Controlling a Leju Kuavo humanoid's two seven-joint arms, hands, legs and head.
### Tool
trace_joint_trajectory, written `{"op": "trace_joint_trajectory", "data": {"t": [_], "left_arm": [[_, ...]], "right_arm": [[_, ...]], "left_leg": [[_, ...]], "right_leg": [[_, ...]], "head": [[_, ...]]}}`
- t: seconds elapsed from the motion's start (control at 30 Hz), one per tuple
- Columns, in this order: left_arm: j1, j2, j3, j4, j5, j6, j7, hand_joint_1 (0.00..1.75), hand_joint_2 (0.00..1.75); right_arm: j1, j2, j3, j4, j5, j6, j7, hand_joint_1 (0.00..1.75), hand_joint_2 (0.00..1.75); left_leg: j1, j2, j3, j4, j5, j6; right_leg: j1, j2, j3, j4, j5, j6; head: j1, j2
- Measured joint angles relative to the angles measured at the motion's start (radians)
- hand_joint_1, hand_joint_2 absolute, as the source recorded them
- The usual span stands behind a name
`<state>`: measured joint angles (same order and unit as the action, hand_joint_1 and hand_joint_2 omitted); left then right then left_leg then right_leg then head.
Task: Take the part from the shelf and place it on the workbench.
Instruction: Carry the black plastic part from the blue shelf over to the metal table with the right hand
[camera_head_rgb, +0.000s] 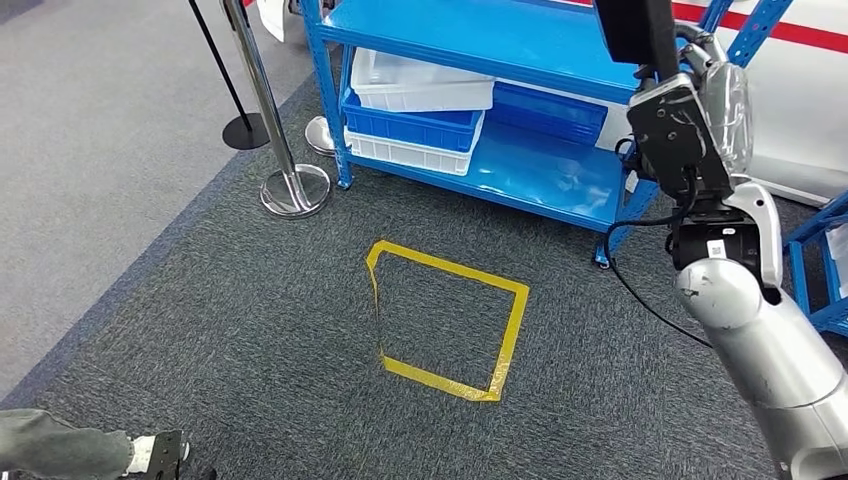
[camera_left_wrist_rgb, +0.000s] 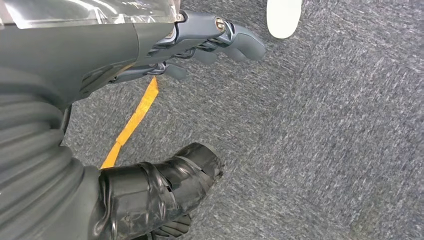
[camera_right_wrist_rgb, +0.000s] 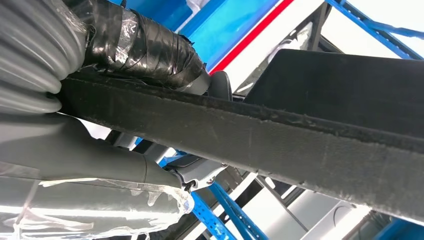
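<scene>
- Right up against the right wrist camera, my right hand (camera_right_wrist_rgb: 150, 75) clamps a flat black panel with a rough felt-like edge (camera_right_wrist_rgb: 280, 135); the tape-wrapped thumb presses one face and grey fingers (camera_right_wrist_rgb: 115, 165) lie along the other.
- From the head view, that same black part (camera_head_rgb: 636, 28) sticks up at the upper right of the frame, held high on my silver right arm (camera_head_rgb: 760, 330), above the wrist housing.
- My left hand (camera_left_wrist_rgb: 165, 100) hangs over grey carpet (camera_left_wrist_rgb: 325, 125); its dark fingers (camera_left_wrist_rgb: 235, 42) are spread apart and hold nothing, with a yellow tape strip (camera_left_wrist_rgb: 132, 122) on the floor below.
- Progress, as I judge it: the part is off the shelf and in my grip, so the pick is done. No workbench shows up in my views, so the carry and the placing are left.
- At upper centre of the head view stands the blue metal shelf unit (camera_head_rgb: 560, 185), with stacked white and blue plastic bins (camera_head_rgb: 415, 125) on its lower deck.
- A yellow tape square (camera_head_rgb: 445, 325) marks the carpet at centre frame; a chrome stanchion post (camera_head_rgb: 290, 180) stands upper left.
- My own left hand and its black wrist camera mount show at the lower left corner.
- Writing: a small white sticker (camera_head_rgb: 716, 247) on my right forearm is too small to read; I see no brand names.
</scene>
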<state>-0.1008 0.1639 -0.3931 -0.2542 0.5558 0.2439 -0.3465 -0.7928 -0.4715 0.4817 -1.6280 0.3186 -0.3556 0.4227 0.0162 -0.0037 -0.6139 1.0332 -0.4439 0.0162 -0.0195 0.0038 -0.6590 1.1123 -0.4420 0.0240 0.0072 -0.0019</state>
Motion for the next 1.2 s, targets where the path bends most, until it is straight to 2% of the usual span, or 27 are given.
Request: {"op": "trace_joint_trajectory", "data": {"t": [0.07,0.13,0.2,0.23,0.3,0.33,0.37,0.4,0.43,0.5,0.57,0.63,0.7,0.73,0.83,0.87,0.9,0.97,1.03,1.07,1.1,1.13,1.2], "left_arm": [[0.001,0.001,0.000,0.000,0.000,0.000,0.001,0.00,1.75],[0.002,0.001,0.000,0.001,0.000,-0.001,0.001,0.00,1.75],[0.002,0.001,0.000,0.002,0.000,-0.003,0.001,0.00,1.75],[0.002,0.001,0.000,0.002,0.000,-0.004,0.000,0.00,1.75],[0.003,0.001,0.000,0.002,0.001,-0.008,0.000,0.00,1.75],[0.004,0.001,0.000,0.002,0.001,-0.009,0.000,0.00,1.75],[0.006,0.001,0.000,0.002,0.001,-0.010,0.000,0.00,1.75],[0.006,0.001,0.000,0.002,0.001,-0.011,0.000,0.00,1.75],[0.007,0.001,0.000,0.002,0.001,-0.013,0.000,0.00,1.75],[0.006,0.003,0.000,0.002,0.001,-0.016,-0.001,0.00,1.75],[0.005,0.007,0.000,0.002,0.001,-0.019,-0.002,0.00,1.75],[0.004,0.010,0.000,0.002,0.002,-0.021,-0.003,0.00,1.75],[0.004,0.012,0.000,0.002,0.002,-0.022,-0.004,0.00,1.75],[0.004,0.012,0.000,0.002,0.002,-0.022,-0.005,0.00,1.75],[0.002,0.011,0.000,0.002,0.002,-0.025,-0.006,0.00,1.75],[0.002,0.010,0.000,0.002,0.002,-0.026,-0.006,0.00,1.75],[0.002,0.009,0.000,0.002,0.002,-0.026,-0.006,0.00,1.75],[0.002,0.009,0.000,0.002,0.002,-0.027,-0.006,0.00,1.75],[0.003,0.009,0.000,0.002,0.002,-0.028,-0.006,0.00,1.75],[0.003,0.009,0.000,0.002,0.002,-0.029,-0.006,0.00,1.75],[0.003,0.011,0.000,0.002,0.003,-0.030,-0.007,0.00,1.75],[0.003,0.011,0.000,0.002,0.005,-0.032,-0.009,0.00,1.75],[0.003,0.013,0.000,0.002,0.009,-0.035,-0.013,0.00,1.75]], "right_arm": [[-0.002,0.000,0.001,-0.002,0.000,0.001,0.000,1.75,1.75],[0.000,-0.001,0.001,-0.004,0.001,0.002,0.001,1.75,1.75],[0.001,-0.001,0.001,-0.006,0.001,0.002,0.001,1.75,1.75],[0.001,-0.001,0.001,-0.007,0.001,0.003,0.001,1.75,1.75],[0.002,-0.001,0.002,-0.010,0.002,0.003,0.001,1.75,1.75],[0.004,-0.001,0.002,-0.011,0.002,0.004,0.002,1.75,1.75],[0.006,-0.001,0.003,-0.011,0.002,0.005,0.002,1.75,1.75],[0.008,-0.001,0.003,-0.011,0.002,0.006,0.003,1.75,1.75],[0.009,-0.001,0.004,-0.012,0.002,0.007,0.004,1.75,1.75],[0.009,-0.001,0.004,-0.016,0.003,0.010,0.006,1.75,1.75],[0.008,-0.001,0.004,-0.020,0.005,0.011,0.008,1.75,1.75],[0.011,0.000,0.005,-0.021,0.007,0.012,0.009,1.75,1.75],[0.014,-0.001,0.005,-0.022,0.008,0.013,0.010,1.75,1.75],[0.013,-0.002,0.005,-0.022,0.009,0.012,0.009,1.75,1.75],[0.012,-0.002,0.006,-0.022,0.013,0.012,0.006,1.75,1.75],[0.014,-0.002,0.007,-0.022,0.014,0.012,0.005,1.75,1.75],[0.016,-0.002,0.007,-0.022,0.014,0.012,0.005,1.75,1.75],[0.017,-0.002,0.008,-0.021,0.014,0.012,0.005,1.75,1.75],[0.018,-0.002,0.009,-0.021,0.014,0.012,0.005,1.75,1.75],[0.019,-0.002,0.010,-0.021,0.014,0.012,0.005,1.75,1.75],[0.019,-0.001,0.011,-0.020,0.015,0.010,0.003,1.75,1.75],[0.018,0.000,0.012,-0.019,0.016,0.008,-0.001,1.75,1.75],[0.018,0.004,0.014,-0.016,0.017,0.002,-0.015,1.75,1.75]], "left_leg": [[-0.003,-0.001,-0.007,0.007,-0.004,-0.011],[-0.003,-0.001,-0.010,0.005,-0.001,-0.020],[-0.001,0.000,-0.018,0.025,-0.018,-0.028],[-0.001,0.000,-0.034,0.061,-0.041,-0.031],[-0.001,0.000,-0.090,0.180,-0.098,-0.035],[-0.002,0.000,-0.118,0.235,-0.116,-0.035],[-0.003,0.000,-0.134,0.264,-0.119,-0.032],[-0.005,0.000,-0.132,0.258,-0.104,-0.026],[-0.010,0.000,-0.113,0.216,-0.074,-0.018],[-0.022,-0.001,-0.051,0.092,-0.018,0.011],[-0.033,-0.001,-0.013,0.015,0.000,0.035],[-0.037,-0.001,-0.004,-0.006,0.003,0.044],[-0.030,0.002,0.015,-0.039,0.017,0.043],[-0.024,0.004,0.025,-0.056,0.024,0.042],[-0.016,0.005,0.034,-0.067,0.029,0.038],[-0.015,0.005,0.033,-0.066,0.028,0.037],[-0.014,0.005,0.033,-0.065,0.027,0.036],[-0.013,0.005,0.032,-0.064,0.026,0.035],[-0.011,0.005,0.032,-0.061,0.024,0.032],[-0.008,0.005,0.032,-0.057,0.022,0.029],[-0.004,0.004,0.026,-0.043,0.012,0.017],[0.000,0.002,0.018,-0.025,0.003,0.005],[0.007,-0.001,0.002,0.004,-0.012,-0.021]], "right_leg": [[0.003,0.001,0.024,-0.051,0.004,-0.007],[0.005,0.005,0.022,-0.053,0.006,-0.021],[0.004,0.005,0.023,-0.058,0.009,-0.033],[0.003,0.005,0.024,-0.060,0.010,-0.038],[0.008,0.005,0.025,-0.060,0.009,-0.045],[0.011,0.005,0.025,-0.060,0.009,-0.047],[0.016,0.006,0.025,-0.059,0.008,-0.050],[0.020,0.007,0.026,-0.059,0.007,-0.052],[0.025,0.008,0.028,-0.058,0.006,-0.054],[0.032,0.009,0.032,-0.059,0.005,-0.056],[0.031,0.009,0.032,-0.061,0.006,-0.053],[0.027,0.009,0.032,-0.068,0.010,-0.046],[0.028,0.008,0.034,-0.066,0.003,-0.038],[0.028,0.008,0.024,-0.041,-0.014,-0.032],[0.015,0.007,-0.054,0.123,-0.091,-0.013],[0.010,0.006,-0.075,0.164,-0.104,-0.008],[0.008,0.006,-0.087,0.187,-0.110,-0.004],[0.006,0.006,-0.092,0.195,-0.110,-0.002],[0.002,0.006,-0.092,0.192,-0.101,0.002],[-0.002,0.005,-0.086,0.178,-0.088,0.006],[-0.007,0.004,-0.055,0.117,-0.062,0.016],[-0.011,0.004,-0.026,0.057,-0.037,0.018],[-0.013,0.006,0.020,-0.042,-0.003,0.013]], "head": [[-0.002,0.000],[-0.005,0.000],[-0.008,0.000],[-0.009,0.000],[-0.012,0.000],[-0.012,0.000],[-0.012,0.000],[-0.012,0.000],[-0.012,0.000],[-0.011,0.000],[-0.010,0.000],[-0.011,0.000],[-0.011,0.000],[-0.010,0.000],[-0.009,0.000],[-0.009,0.000],[-0.009,0.000],[-0.009,0.000],[-0.009,0.000],[-0.009,0.000],[-0.007,0.000],[-0.005,0.000],[0.000,0.000]]}}
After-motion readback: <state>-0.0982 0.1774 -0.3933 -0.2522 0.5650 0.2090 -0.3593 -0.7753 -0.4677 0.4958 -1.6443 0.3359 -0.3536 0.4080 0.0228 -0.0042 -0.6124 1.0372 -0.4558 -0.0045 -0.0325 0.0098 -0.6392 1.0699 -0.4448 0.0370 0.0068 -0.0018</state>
